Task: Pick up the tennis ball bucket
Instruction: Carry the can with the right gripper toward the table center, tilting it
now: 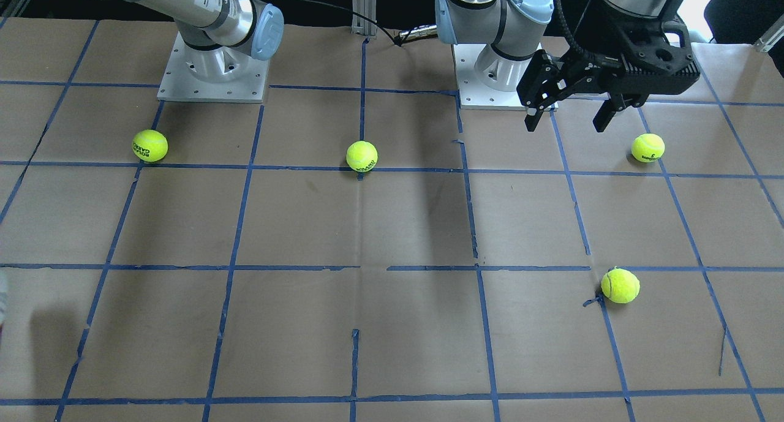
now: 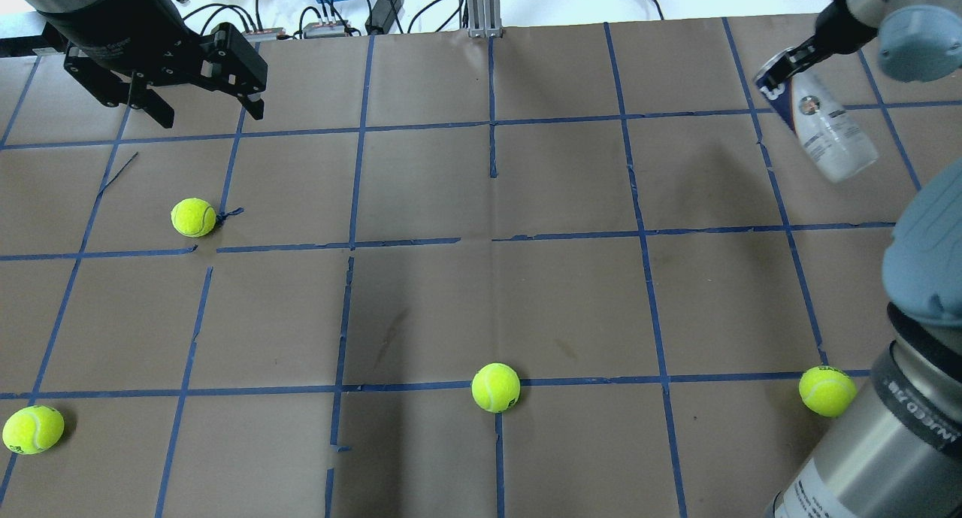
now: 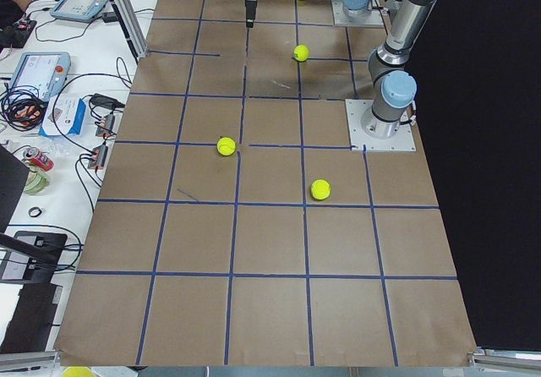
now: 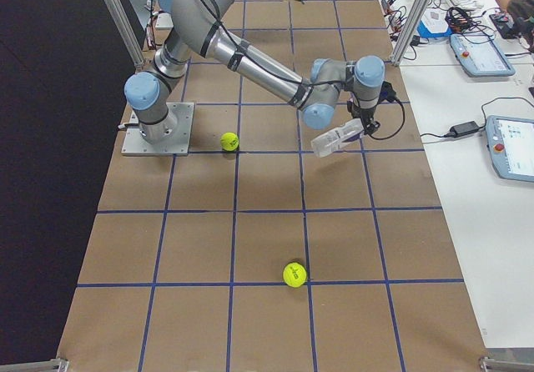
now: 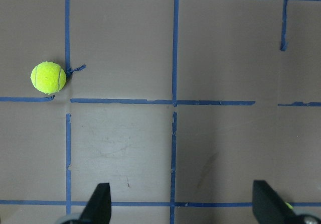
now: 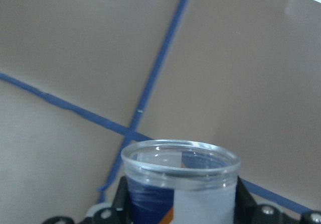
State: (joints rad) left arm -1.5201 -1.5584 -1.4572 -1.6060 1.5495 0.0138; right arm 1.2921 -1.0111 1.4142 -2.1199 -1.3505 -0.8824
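bucket (image 6: 180,184) seemingly aloft in right gripper (image 2: 788,58)

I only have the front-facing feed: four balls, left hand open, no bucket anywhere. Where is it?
Observer: It's outside your frame. In the overhead view the right hand is shut on the navy-label end of the tennis ball bucket, at the far right.
Operator: Is it off the surface or lying down?
Observer: It looks lifted. In the exterior right view it hangs tilted from the hand, free end lower, above the table rather than resting on it.
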